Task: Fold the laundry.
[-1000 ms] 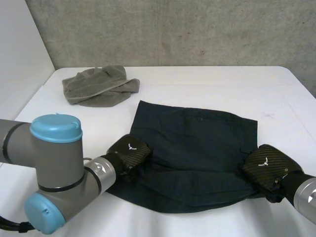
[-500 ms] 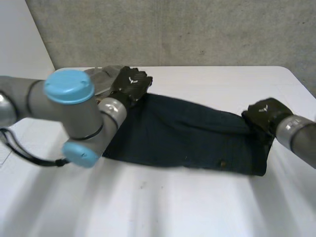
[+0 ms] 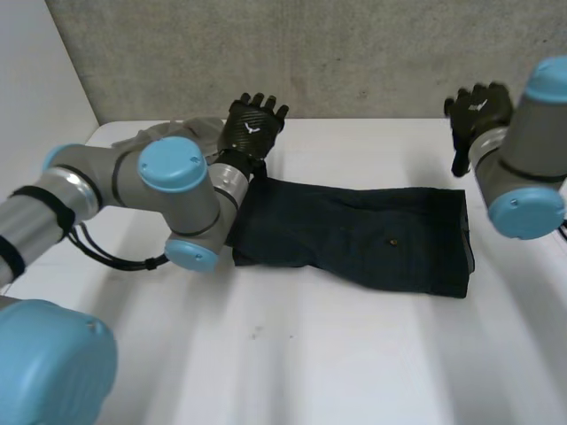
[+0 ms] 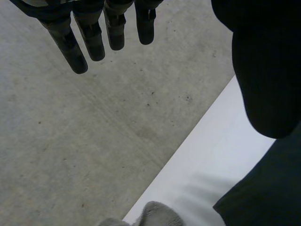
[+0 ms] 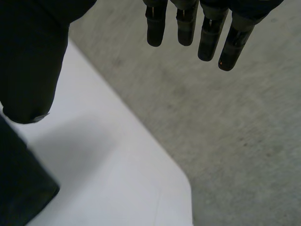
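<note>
A dark navy garment [image 3: 354,235] lies folded in half as a long band across the white table [image 3: 310,354]. My left hand [image 3: 251,128] hovers above the garment's far left corner, fingers straight and spread, holding nothing. In the left wrist view its fingers [image 4: 94,40] point at the wall, with the garment's corner [image 4: 263,197] below the thumb. My right hand [image 3: 477,111] is raised above the far right corner, open and empty. Its fingers [image 5: 207,35] hang over the table's far edge, and the garment's corner [image 5: 19,188] lies under the thumb.
A crumpled grey cloth [image 3: 155,135] lies at the back left, partly hidden behind my left arm; its edge [image 4: 155,216] sits beside the garment. A concrete wall [image 3: 354,53] rises right behind the table's far edge.
Both hands carried the garment's near edge over to the far edge, folding it in half. They then let go and rose, fingers spreading.
</note>
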You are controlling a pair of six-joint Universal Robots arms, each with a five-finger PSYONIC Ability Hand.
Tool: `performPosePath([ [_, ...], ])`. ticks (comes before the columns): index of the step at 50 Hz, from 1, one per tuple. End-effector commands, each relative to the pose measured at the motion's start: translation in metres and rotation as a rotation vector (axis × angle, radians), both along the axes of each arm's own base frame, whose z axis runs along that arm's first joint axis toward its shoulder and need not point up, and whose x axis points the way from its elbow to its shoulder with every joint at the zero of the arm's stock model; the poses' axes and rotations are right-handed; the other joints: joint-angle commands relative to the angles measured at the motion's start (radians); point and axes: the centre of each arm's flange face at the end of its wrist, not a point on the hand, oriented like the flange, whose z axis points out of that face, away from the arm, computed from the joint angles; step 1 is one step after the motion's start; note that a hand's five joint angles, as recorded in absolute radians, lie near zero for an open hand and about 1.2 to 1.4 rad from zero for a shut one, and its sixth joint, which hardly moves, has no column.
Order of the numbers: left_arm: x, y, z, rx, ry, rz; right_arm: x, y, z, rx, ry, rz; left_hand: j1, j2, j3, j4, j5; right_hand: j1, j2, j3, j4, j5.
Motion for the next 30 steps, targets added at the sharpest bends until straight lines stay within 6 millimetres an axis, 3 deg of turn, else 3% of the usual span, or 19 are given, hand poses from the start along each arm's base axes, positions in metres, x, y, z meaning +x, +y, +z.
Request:
performPosePath([
  [1,0.029,0.031,0.018,0.077,-0.036,0.028,-0.012,0.054,0.02,0.091,-0.058,0.057,-0.014,-0.03,-0.037,-0.029,-0.052,-0.03,-0.05,-0.039,-0.065,-0.072],
  [8,0.06,0.08,0.017,0.189,-0.074,0.02,-0.034,0.108,-0.026,0.364,-0.052,0.11,-0.014,-0.03,-0.037,-0.029,-0.052,0.041,0.022,0.033,0.006,0.0],
  [12,0.072,0.1,0.008,0.249,-0.082,0.019,-0.039,0.123,-0.053,0.43,-0.083,0.125,-0.014,-0.03,-0.037,-0.029,-0.052,0.109,0.089,0.1,0.074,0.067],
  [18,0.082,0.115,-0.005,0.315,-0.075,0.022,-0.041,0.124,-0.072,0.387,-0.116,0.128,-0.014,-0.03,-0.037,-0.029,-0.052,0.25,0.23,0.241,0.215,0.209],
  [26,0.085,0.115,-0.013,0.348,-0.065,0.03,-0.044,0.108,-0.106,0.425,-0.114,0.105,-0.014,-0.03,-0.037,-0.029,-0.052,0.294,0.274,0.285,0.259,0.253],
  [30,0.085,0.115,-0.014,0.351,-0.065,0.03,-0.044,0.102,-0.114,0.43,-0.111,0.098,-0.014,-0.03,-0.037,-0.029,-0.052,0.478,0.459,0.47,0.444,0.437],
])
